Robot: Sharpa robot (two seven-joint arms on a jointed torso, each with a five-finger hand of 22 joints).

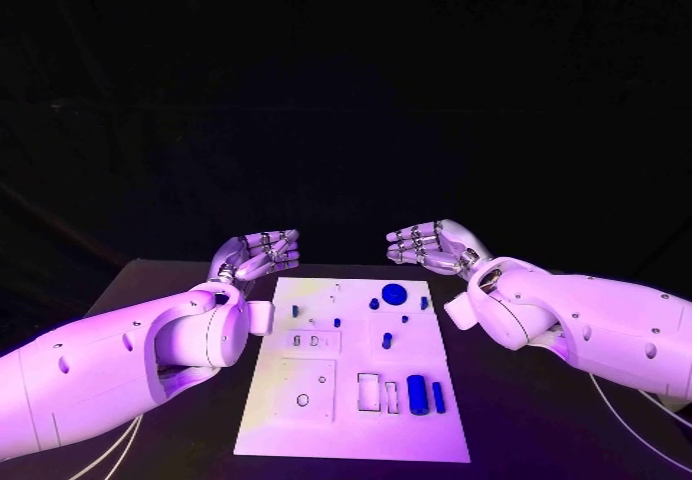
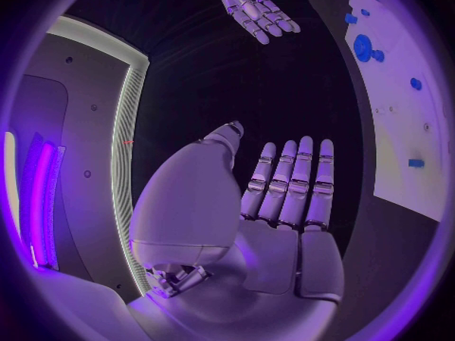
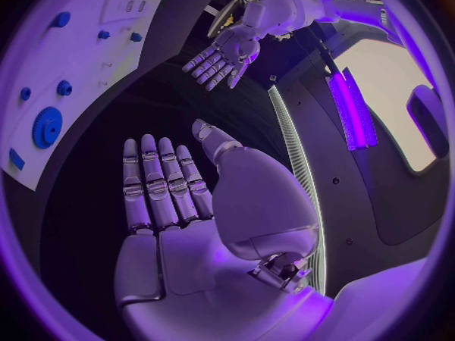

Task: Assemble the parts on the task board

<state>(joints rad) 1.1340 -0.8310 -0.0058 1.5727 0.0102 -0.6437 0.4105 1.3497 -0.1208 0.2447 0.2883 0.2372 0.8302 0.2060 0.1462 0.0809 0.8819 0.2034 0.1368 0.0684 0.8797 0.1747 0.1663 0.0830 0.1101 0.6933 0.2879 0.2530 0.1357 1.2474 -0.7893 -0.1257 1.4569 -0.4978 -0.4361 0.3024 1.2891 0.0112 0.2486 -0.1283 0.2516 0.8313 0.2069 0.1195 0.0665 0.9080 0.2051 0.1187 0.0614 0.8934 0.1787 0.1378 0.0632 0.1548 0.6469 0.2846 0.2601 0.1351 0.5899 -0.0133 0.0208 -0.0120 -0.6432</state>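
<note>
1. In the head view, the white task board point(image 1: 361, 400) is seen lying flat in the middle of the black tabletop point(image 1: 534, 430). Small blue parts are set on it: a round disc point(image 1: 394, 293) near the far edge, and a tall cylinder point(image 1: 417, 394) with a thinner pin point(image 1: 437, 397) just beside it, close to the outlined slots point(image 1: 369, 391) at the near end. The left hand point(image 1: 260, 252) and the right hand point(image 1: 430, 245) are held beyond the board's far corners, apart from it, with fingers loosely curved and nothing gripped.

2. In the left wrist view, the left hand point(image 2: 280, 197) is shown flat, fingers extended side by side, empty. The board point(image 2: 403, 91) is seen off to one side, with the disc point(image 2: 362, 48) on it.

3. In the right wrist view, the right hand point(image 3: 166, 186) is likewise shown outstretched and empty, clear of the board point(image 3: 86, 61), on which the toothed disc point(image 3: 46, 126) rests.
</note>
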